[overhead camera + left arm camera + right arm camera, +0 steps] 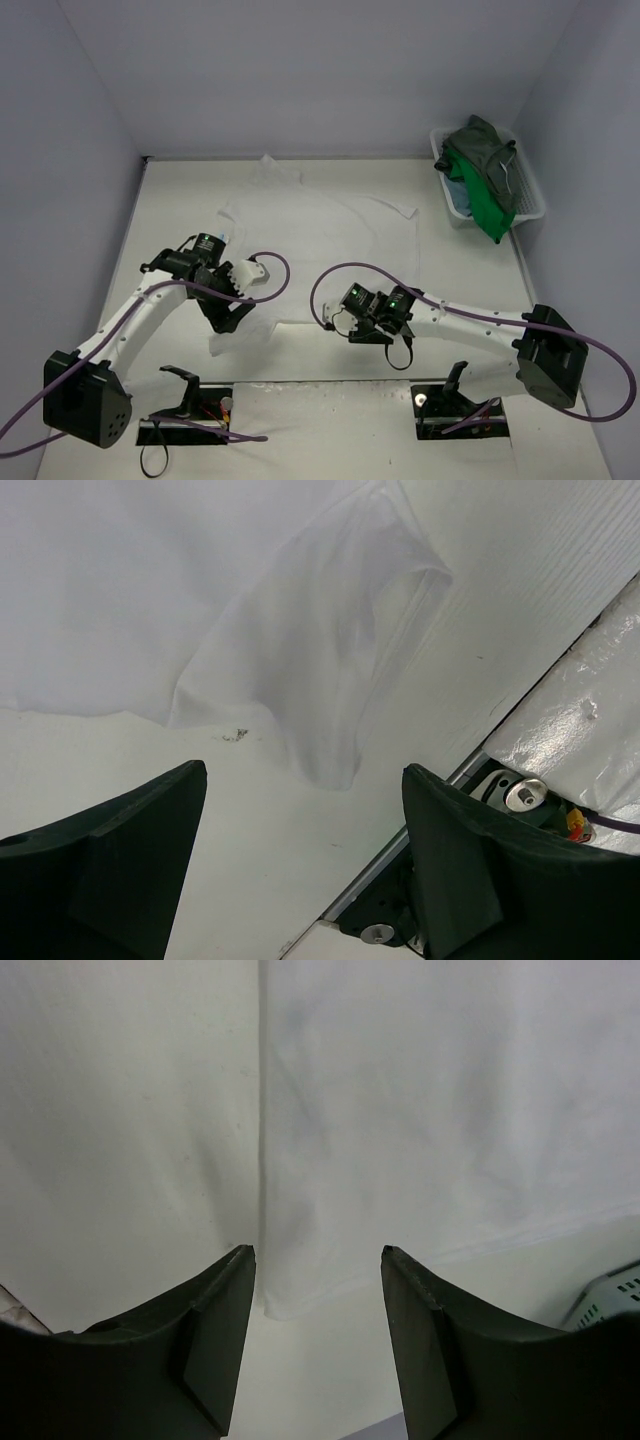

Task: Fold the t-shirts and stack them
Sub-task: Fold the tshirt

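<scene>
**Top external view: white shirt laid flat, both grippers poised at its near edge**

The white cotton t-shirt (pixel 330 240) lies spread on the white table (pixel 170 200), collar to the left and hem to the right. The other shirts sit bundled in the white plastic mesh basket (pixel 532 200) at the far right: a dark grey-green shirt (pixel 490 150) on top, a bright green shirt (pixel 485 205) hanging over the side and a teal-blue shirt (pixel 458 195) barely showing.

The left gripper (pixel 303 780) stands wide with nothing between its fingers, just short of a loose sleeve. The right gripper (pixel 317 1260) is also parted and empty, over the hem, which crosses the gap between its fingers.

The step looks like taking the near edge for a first fold. To do it well:
- Bring each gripper down until one finger slides under the cloth, then pinch the edge itself and not the table.
- The left side should catch the sleeve or shoulder, and the right side the hem corner, or the fold will go crooked.
- Lift both sides together and level, so the cloth does not skew.

No brand, label or print can be read on any shirt. A small dark mark (pixel 235 735) on the table beside the sleeve is too small to make out.
</scene>
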Available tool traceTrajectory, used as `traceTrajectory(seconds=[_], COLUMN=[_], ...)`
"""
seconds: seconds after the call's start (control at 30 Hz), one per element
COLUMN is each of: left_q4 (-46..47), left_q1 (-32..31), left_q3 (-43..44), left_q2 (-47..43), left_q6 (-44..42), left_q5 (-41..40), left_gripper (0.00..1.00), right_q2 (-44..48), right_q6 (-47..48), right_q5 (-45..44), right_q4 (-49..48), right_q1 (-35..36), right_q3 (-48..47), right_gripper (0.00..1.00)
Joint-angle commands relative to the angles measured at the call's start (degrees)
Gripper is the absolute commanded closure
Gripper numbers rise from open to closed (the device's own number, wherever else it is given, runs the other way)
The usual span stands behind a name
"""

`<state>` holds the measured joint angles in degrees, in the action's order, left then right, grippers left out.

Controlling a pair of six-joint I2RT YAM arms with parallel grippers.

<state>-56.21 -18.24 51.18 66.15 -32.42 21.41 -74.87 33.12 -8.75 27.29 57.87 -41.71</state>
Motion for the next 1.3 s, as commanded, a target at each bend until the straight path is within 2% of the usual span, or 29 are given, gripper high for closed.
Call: traceTrajectory(seconds=[0.0,0.63,1.03,1.13,1.17,1.27], left_q4=[1.36,-1.01,-1.54,-1.89,-2.15,-2.59], left_q1=[0.22,0.13,0.13,0.13,0.13,0.13], left_q3=[1.38,5.60,6.21,6.30,6.39,6.65], left_q2=[0.73,4.34,5.48,5.74,5.83,6.45], left_q6=[0.61,0.79,0.43,0.26,0.17,0.08], left_q5=[1.35,0.65,1.62,2.06,2.32,3.11], left_gripper=[0.26,0.27,0.26,0.26,0.26,0.26], right_q2=[-0.27,-6.07,-7.40,-7.66,-7.83,-8.62], right_q6=[-0.34,4.58,9.67,10.20,10.21,10.29], right_q5=[1.28,1.72,3.13,3.48,3.74,4.36], right_q4=[1.19,0.22,-0.48,-0.48,-0.48,-0.66], right_q1=[0.23,-3.11,-11.10,-12.07,-12.16,-12.25], right_q3=[-1.00,2.07,3.48,2.96,2.95,2.78], right_gripper=[0.50,0.50,0.47,0.53,0.58,0.85])
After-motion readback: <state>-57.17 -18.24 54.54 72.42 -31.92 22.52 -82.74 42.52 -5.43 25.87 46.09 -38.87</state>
